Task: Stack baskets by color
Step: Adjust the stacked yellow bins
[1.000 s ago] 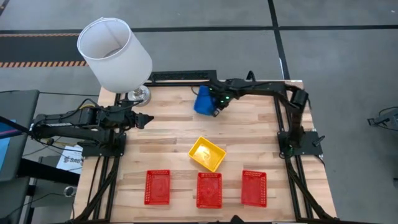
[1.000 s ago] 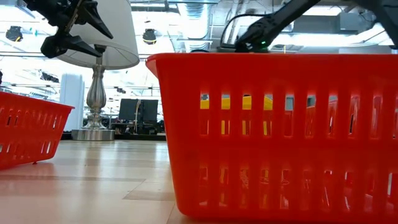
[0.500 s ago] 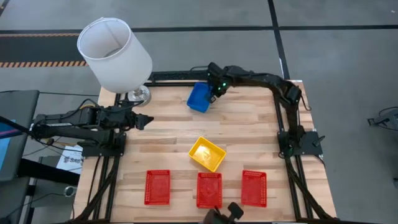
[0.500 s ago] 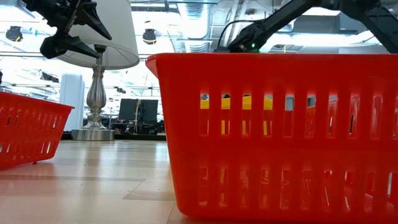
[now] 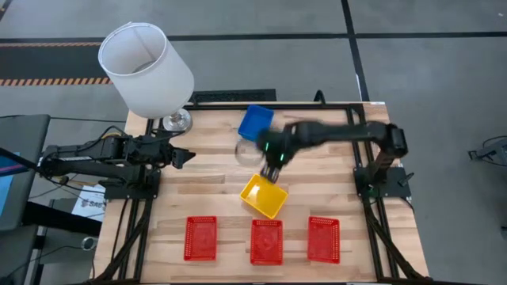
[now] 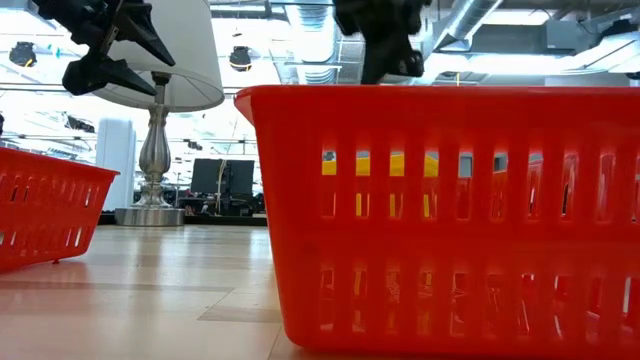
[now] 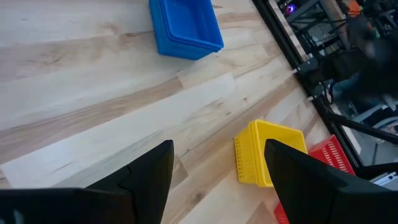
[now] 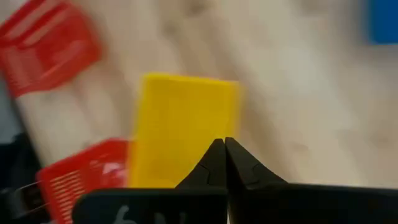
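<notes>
A blue basket (image 5: pixel 255 123) (image 7: pixel 185 28) lies flat near the table's far edge. A yellow basket (image 5: pixel 264 195) (image 8: pixel 186 124) rests at the table's middle. Three red baskets (image 5: pixel 200 237) (image 5: pixel 267 241) (image 5: pixel 323 239) stand in a row along the near edge. My right gripper (image 5: pixel 273 162) (image 8: pixel 225 146) hangs shut and blurred above the yellow basket's far end, holding nothing. My left gripper (image 5: pixel 181 157) (image 7: pixel 217 174) stays open above the table's left side, clear of every basket. In the low view the middle red basket (image 6: pixel 450 210) fills the front, with yellow showing through its slots.
A lamp with a white shade (image 5: pixel 146 67) and a metal foot (image 5: pixel 176 121) stands at the far left corner. Bare wood lies between the left gripper and the baskets. Black frame rails (image 5: pixel 368 170) run along the table's right side.
My right gripper has left the blue basket at the far edge and swung fast toward the near edge, rising, to a place above the yellow basket; its fingers stay shut. The blue basket has shifted a little toward the table's left and now lies flat.
</notes>
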Tool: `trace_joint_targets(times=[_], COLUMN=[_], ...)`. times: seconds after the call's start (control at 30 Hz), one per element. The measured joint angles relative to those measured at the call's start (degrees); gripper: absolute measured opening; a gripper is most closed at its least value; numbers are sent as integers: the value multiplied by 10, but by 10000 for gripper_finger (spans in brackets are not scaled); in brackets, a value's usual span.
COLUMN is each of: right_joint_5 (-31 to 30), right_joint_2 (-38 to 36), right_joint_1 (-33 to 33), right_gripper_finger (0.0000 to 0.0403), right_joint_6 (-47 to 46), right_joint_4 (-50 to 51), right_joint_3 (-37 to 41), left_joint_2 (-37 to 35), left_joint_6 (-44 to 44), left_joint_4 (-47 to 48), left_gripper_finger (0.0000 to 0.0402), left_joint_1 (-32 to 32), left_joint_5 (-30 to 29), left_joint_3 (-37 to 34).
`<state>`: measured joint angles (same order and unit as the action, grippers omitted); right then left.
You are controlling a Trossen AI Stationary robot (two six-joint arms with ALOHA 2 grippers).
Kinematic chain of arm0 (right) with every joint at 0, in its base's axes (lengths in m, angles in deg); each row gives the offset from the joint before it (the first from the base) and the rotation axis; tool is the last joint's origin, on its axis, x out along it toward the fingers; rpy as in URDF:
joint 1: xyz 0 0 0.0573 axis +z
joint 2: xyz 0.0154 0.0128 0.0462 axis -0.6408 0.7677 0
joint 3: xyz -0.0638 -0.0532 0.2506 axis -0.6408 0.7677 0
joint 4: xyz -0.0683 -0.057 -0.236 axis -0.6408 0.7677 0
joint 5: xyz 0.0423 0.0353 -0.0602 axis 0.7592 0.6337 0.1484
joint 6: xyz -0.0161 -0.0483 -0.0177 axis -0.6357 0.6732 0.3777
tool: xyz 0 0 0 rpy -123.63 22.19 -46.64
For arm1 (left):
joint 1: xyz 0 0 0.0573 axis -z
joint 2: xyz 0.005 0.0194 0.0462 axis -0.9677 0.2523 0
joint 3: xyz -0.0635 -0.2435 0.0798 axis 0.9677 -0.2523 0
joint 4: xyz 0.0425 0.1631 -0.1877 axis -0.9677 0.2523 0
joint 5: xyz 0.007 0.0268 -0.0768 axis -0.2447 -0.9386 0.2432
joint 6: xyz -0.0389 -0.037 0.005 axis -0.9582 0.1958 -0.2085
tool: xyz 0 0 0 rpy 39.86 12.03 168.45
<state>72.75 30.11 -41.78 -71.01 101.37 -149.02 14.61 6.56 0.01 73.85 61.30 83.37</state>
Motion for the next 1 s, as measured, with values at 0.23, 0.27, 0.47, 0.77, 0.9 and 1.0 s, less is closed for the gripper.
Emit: trace_joint_targets(times=[0.23,0.27,0.47,0.77,0.9,1.0], right_joint_5=[-8,-8,-10,-37,-70,-90], right_joint_2=[72,86,163,216,209,195], right_joint_1=[77,81,77,33,-2,-30], right_gripper_finger=[2,2,4,5,2,5], right_joint_6=[-33,-33,-8,48,72,88], right_joint_4=[-61,-67,-78,-50,-29,-18], right_joint_3=[1,1,1,1,1,1], left_joint_2=[0,0,0,0,0,0], left_joint_6=[0,0,-1,-12,-12,-12], left_joint_4=[6,9,11,21,22,21], left_gripper_finger=[241,241,241,241,241,241], left_joint_1=[0,0,0,0,0,0], left_joint_5=[0,0,10,21,26,26], left_joint_3=[0,0,0,0,0,0])
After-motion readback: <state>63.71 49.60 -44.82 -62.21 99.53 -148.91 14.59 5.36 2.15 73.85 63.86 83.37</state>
